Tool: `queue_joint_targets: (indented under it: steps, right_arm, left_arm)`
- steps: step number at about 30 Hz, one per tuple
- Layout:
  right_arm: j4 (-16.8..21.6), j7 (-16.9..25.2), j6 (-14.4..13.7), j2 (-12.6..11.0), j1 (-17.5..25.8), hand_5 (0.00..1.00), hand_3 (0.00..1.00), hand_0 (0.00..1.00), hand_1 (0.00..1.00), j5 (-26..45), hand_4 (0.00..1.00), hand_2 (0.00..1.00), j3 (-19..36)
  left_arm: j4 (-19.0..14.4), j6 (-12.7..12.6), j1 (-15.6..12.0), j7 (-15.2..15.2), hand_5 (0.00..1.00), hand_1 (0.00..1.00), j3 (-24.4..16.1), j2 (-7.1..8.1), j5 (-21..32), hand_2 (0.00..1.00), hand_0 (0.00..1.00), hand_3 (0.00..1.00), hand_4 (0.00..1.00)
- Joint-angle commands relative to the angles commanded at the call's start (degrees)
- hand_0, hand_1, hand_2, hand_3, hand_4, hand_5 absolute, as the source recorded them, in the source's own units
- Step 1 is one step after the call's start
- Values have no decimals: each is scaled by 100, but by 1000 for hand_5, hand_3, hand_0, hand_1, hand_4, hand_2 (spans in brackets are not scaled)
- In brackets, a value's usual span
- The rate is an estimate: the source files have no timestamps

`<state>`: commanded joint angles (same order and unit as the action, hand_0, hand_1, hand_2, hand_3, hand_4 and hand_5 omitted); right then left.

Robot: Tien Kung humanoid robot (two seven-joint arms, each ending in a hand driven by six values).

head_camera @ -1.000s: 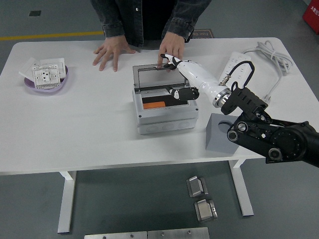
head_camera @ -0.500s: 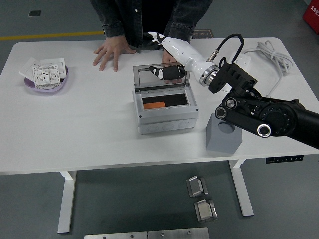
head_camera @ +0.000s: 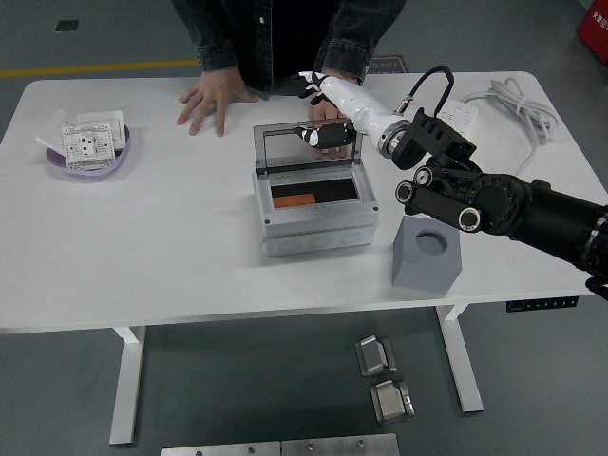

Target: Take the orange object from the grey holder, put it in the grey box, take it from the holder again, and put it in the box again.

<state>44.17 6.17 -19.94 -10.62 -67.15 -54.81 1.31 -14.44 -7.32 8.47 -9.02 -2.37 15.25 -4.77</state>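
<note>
Orange object [head_camera: 294, 199] lying inside the open grey box [head_camera: 313, 230], so at least one placement appears complete. Grey holder [head_camera: 427, 255], right of the box, stands empty. Right hand [head_camera: 328, 112], fingers loosely curled and holding nothing, hangs above the box's raised lid [head_camera: 304, 148], in front of a person's hand [head_camera: 326, 106]. Whether a second cycle remains cannot be judged.

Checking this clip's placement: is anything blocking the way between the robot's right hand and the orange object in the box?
Nothing visible. The orange object lies uncovered in the grey box, its lid raised behind it; the right hand is up beside that lid.
</note>
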Motion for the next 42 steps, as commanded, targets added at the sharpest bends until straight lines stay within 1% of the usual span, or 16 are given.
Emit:
queue_joint_targets:
  steps: [3, 8, 13, 20, 22, 29, 30, 35, 36, 41, 42]
  right_arm:
    - [44, 2, -13, -1, 50, 180, 915, 829, 736, -2, 695, 775, -16]
    - [343, 35, -116, -105, 203, 205, 913, 836, 737, -111, 700, 775, -71]
    - [696, 17, -195, -300, 340, 213, 915, 837, 741, -364, 692, 776, -60]
    - [1126, -84, -214, -601, 503, 231, 919, 836, 742, -806, 692, 776, 49]
    - [1229, -123, -210, -666, 541, 231, 919, 836, 742, -923, 692, 776, 84]
    - [1925, -380, -167, -1061, 798, 243, 921, 829, 737, -1630, 689, 777, 297]
    - [1994, -410, -160, -1093, 820, 267, 923, 822, 734, -1705, 703, 777, 313]
    - [2352, -591, -105, -1246, 953, 267, 923, 822, 734, -2110, 703, 777, 455]
    - [2441, -639, -82, -1291, 990, 274, 930, 791, 729, -2205, 704, 783, 491]
    - [2768, -836, 18, -1449, 1129, 274, 930, 791, 729, -2577, 704, 783, 602]
    - [2805, -863, 35, -1467, 1151, 287, 933, 772, 720, -2619, 694, 783, 621]
  left_arm:
    - [-2, 0, -5, 5, 447, 655, 13, -3, 8, 615, 655, 653, 647]
    - [2, -1, -26, 26, 447, 655, 51, -9, 66, 615, 655, 652, 646]
    - [5, -2, -42, 50, 447, 655, 91, -14, 142, 615, 655, 653, 646]
    - [6, -3, -53, 89, 448, 655, 165, -12, 260, 616, 655, 653, 646]
    - [6, -4, -59, 99, 448, 655, 183, -12, 290, 616, 655, 653, 646]
    - [8, -2, -97, 119, 449, 655, 232, -15, 376, 616, 654, 653, 646]
    - [7, -2, -100, 120, 449, 655, 234, -15, 380, 616, 655, 652, 646]
    - [5, -2, -109, 131, 449, 655, 237, -19, 397, 616, 655, 652, 646]
    - [4, -1, -111, 133, 448, 655, 237, -21, 399, 616, 655, 653, 646]
    - [7, 0, -128, 134, 448, 655, 237, -29, 412, 616, 655, 653, 646]
    - [8, 0, -133, 133, 452, 655, 237, -31, 414, 616, 654, 653, 645]
